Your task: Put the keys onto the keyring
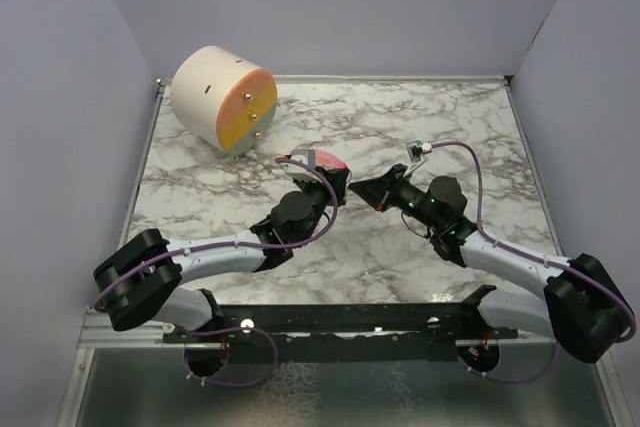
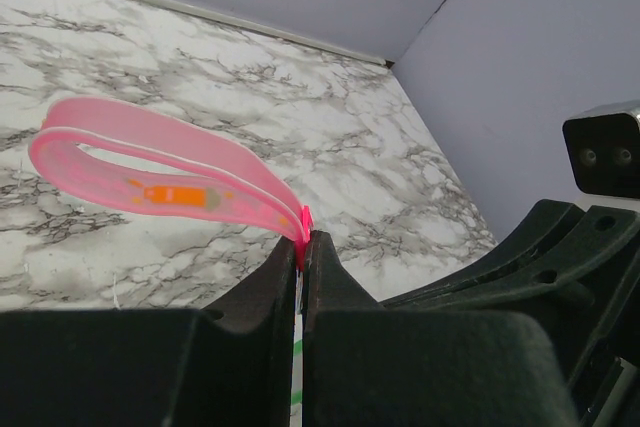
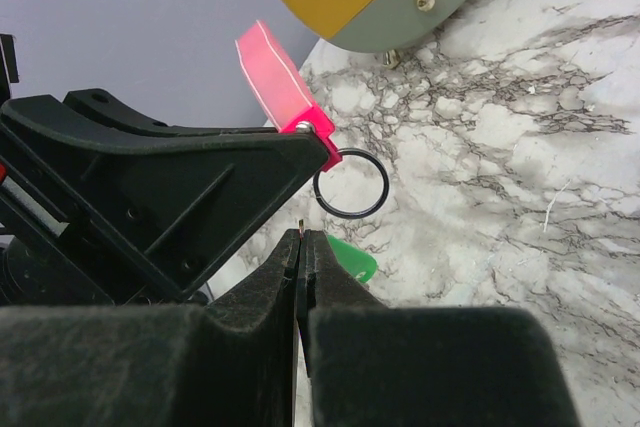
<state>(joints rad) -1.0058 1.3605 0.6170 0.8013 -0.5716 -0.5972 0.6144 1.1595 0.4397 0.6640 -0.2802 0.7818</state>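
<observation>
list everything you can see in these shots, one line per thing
cylinder: one, cream with a pink-orange and yellow face, lying on its side at the table's far left corner
pink strap: one, pink loop with an orange patch, pinched in the left gripper
black ring: one, black, hanging from the pink strap's end, just ahead of the right gripper's tips
green key: one, bright green, beside the right gripper's tips; whether it is gripped cannot be told
table: one, white marble with grey veins
walls: three, pale grey-lilac, around the table
left gripper: one, black, shut on the pink strap
right gripper: one, black, shut, facing the left gripper mid-table
</observation>
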